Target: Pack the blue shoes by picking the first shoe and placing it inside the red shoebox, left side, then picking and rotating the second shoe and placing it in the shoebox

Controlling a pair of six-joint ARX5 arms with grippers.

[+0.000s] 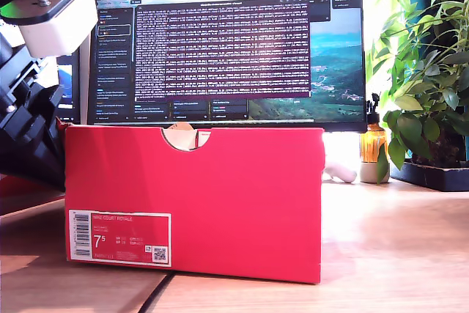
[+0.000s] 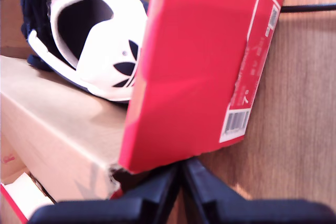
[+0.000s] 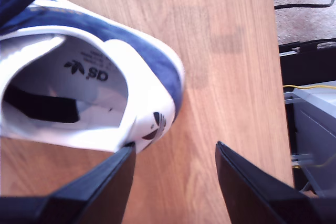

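Two blue shoes are showing, one in each wrist view. One shoe (image 2: 89,35) is lying inside the box (image 1: 220,203), on its pale cardboard floor, heel toward the camera, its white lining and black trefoil mark facing up; it is sitting just behind the red wall. Another shoe (image 3: 84,93) is lying on the wooden surface (image 3: 226,77), outside the box, with its white heel tab toward my second hand (image 3: 176,182).

My first hand (image 2: 181,182) is hovering at the lower edge of the red wall, its two dark fingers pressed together with nothing between them. My second hand is standing with its fingers spread wide; one finger (image 3: 113,174) is just touching or nearly touching the heel of the shoe, the other is over bare wood.

In the exterior view the box is standing upright on the surface, its half-round notch (image 1: 187,137) at the top edge and a white-bordered red label (image 1: 119,238) reading 7.5 at the exterior view's lower left. An arm (image 1: 33,71) is reaching in from the exterior view's left, behind the box. A monitor (image 1: 227,49) is glowing behind, and a plant (image 1: 429,71) is standing at the exterior view's right.
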